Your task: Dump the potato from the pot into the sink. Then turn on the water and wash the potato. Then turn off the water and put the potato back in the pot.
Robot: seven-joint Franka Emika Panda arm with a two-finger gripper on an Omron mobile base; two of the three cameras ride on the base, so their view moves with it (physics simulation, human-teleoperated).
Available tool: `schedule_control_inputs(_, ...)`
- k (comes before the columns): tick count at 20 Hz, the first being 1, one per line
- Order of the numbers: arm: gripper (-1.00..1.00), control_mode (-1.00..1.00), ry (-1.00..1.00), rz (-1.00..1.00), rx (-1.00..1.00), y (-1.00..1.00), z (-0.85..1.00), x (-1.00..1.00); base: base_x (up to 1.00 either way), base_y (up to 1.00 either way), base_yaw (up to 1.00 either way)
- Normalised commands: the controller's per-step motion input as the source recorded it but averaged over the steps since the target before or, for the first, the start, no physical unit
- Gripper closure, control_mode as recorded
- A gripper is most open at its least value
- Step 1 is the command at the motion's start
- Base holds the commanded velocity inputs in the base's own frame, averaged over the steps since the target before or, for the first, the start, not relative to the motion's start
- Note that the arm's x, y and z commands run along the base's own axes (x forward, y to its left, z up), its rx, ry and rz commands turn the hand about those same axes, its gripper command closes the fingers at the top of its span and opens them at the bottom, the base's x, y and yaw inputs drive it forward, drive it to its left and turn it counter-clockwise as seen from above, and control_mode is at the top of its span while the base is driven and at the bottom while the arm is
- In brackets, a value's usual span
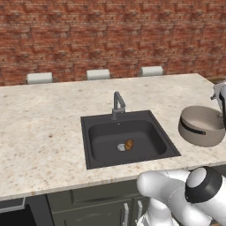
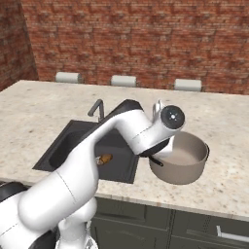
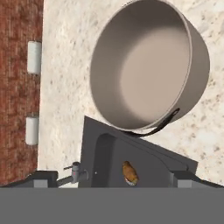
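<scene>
Behind, you have a brick wall [image 1: 110,31] bounding the speckled stone surface [image 1: 39,114], which spreads wide on the sink's left. Your sink [image 1: 95,152] sits recessed near the front edge, faucet [image 1: 117,105] at its back rim. Inside it lies the potato [image 1: 129,144], touching the silver drain [image 1: 121,147]. Right of the sink, your pot [image 1: 202,126] is upright with its mouth turned up, empty inside, close to the surface's front edge. Your end effector [image 1: 219,98] is at the pot's far side; you cannot tell whether its fingers are apart or closed.
</scene>
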Motion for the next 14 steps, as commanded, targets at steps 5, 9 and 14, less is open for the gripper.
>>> schedule_control_inputs(5, -1.0, -1.0, -0.17, 0.0, 0.23, 0.39, 0.23, 0.02, 0.0, 0.0, 0.0)
schedule_control_inputs(9, -1.0, -1.0, -0.17, -0.09, 0.18, 0.49, 0.15, 0.06, 0.0, 0.0, 0.0)
schedule_control_inputs(14, -1.0, -1.0, -0.09, -0.18, 0.14, 0.57, 0.08, 0.13, 0.0, 0.0, 0.0)
